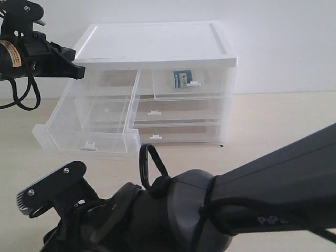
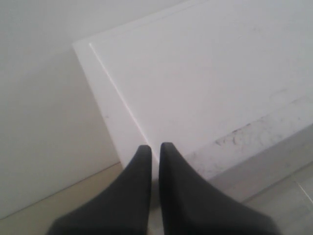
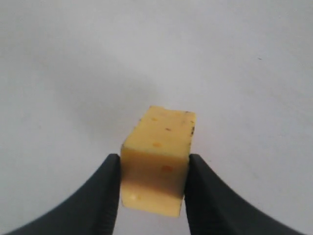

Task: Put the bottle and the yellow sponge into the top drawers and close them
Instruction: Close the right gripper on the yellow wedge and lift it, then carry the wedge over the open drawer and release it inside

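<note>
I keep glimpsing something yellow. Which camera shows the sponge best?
The right wrist view: the sponge sits close up, pinched between the jaws. The exterior view does not show it; the left wrist view shows the cabinet top, not the sponge.

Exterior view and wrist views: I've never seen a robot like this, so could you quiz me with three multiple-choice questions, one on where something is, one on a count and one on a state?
1. Where is the bottle?
A) on top of the cabinet
B) inside the closed top right drawer
C) in a gripper

2. How many of the cabinet's drawers stand pulled out?
A) none
B) one
C) three

3. What is the right gripper doing?
A) standing open and empty
B) holding the bottle
C) gripping the yellow sponge

Answers:
1 B: the bottle's teal label shows through that drawer's clear front.
2 B: only the top left drawer juts forward.
3 C: the gripper presses on both sides of the sponge.
</note>
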You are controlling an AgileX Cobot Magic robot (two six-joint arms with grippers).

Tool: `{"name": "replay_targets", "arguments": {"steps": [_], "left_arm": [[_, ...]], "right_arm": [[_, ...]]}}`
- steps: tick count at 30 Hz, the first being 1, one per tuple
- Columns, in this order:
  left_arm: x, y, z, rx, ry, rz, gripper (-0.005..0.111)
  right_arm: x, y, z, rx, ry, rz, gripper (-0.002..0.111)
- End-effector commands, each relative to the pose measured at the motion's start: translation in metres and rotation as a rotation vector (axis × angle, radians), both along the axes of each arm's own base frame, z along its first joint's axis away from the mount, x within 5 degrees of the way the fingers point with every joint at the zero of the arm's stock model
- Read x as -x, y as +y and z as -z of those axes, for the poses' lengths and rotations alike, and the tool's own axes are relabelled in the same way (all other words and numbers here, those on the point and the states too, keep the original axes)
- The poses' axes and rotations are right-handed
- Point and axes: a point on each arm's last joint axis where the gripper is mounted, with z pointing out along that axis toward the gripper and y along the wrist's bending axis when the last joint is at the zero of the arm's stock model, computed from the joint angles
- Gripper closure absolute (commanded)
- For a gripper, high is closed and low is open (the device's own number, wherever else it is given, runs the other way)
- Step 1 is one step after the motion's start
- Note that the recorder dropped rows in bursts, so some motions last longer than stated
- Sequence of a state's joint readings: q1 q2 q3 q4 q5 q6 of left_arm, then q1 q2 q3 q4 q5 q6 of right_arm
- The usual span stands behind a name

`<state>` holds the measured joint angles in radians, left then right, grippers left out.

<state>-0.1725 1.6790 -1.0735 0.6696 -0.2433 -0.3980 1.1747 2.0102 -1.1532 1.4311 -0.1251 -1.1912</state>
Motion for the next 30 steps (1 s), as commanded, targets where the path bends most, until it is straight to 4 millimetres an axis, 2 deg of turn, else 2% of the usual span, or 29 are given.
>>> {"name": "replay_targets", "arguments": {"steps": [1,6,11,14,18,19,20,23,24,25,26,28,30], "left_arm": [[0.001,0.002,0.000,-0.004,0.013,-0.016,0.103],[0.001,0.002,0.000,-0.004,0.013,-0.016,0.103],[0.001,0.002,0.000,-0.004,0.013,-0.016,0.103],[0.001,0.002,0.000,-0.004,0.013,-0.016,0.103],[0.001,0.002,-0.001,-0.003,0.006,-0.010,0.103],[0.001,0.001,-0.001,0.000,0.001,-0.007,0.103],[0.001,0.001,-0.002,0.000,0.000,-0.006,0.103],[0.001,0.001,-0.002,0.001,-0.001,-0.005,0.103],[0.001,0.001,-0.002,-0.002,-0.002,-0.004,0.103],[0.001,0.001,-0.002,-0.002,-0.002,-0.004,0.103],[0.001,0.001,-0.002,-0.002,-0.002,-0.004,0.103],[0.001,0.001,-0.002,-0.002,-0.002,-0.004,0.103],[0.001,0.001,-0.002,-0.003,0.000,-0.005,0.103]], "right_arm": [[0.017,-0.001,-0.024,-0.046,0.035,-0.170,0.108],[0.033,-0.004,-0.048,-0.088,0.049,-0.350,0.108],[0.039,-0.010,-0.062,-0.071,0.035,-0.465,0.108],[0.036,-0.019,-0.068,-0.027,0.053,-0.487,0.108],[0.031,-0.041,-0.082,0.092,0.064,-0.513,0.108],[0.029,-0.055,-0.096,0.127,0.063,-0.511,0.108],[0.030,-0.060,-0.103,0.133,0.064,-0.511,0.108],[0.026,-0.091,-0.155,0.066,-0.057,-0.460,0.108],[0.025,-0.097,-0.163,0.052,-0.076,-0.446,0.108],[0.020,-0.110,-0.179,0.015,-0.108,-0.393,0.108],[0.015,-0.119,-0.188,-0.009,-0.133,-0.354,0.108],[0.006,-0.126,-0.195,-0.040,-0.163,-0.299,0.108],[-0.001,-0.126,-0.198,-0.069,-0.195,-0.263,0.108]]}}
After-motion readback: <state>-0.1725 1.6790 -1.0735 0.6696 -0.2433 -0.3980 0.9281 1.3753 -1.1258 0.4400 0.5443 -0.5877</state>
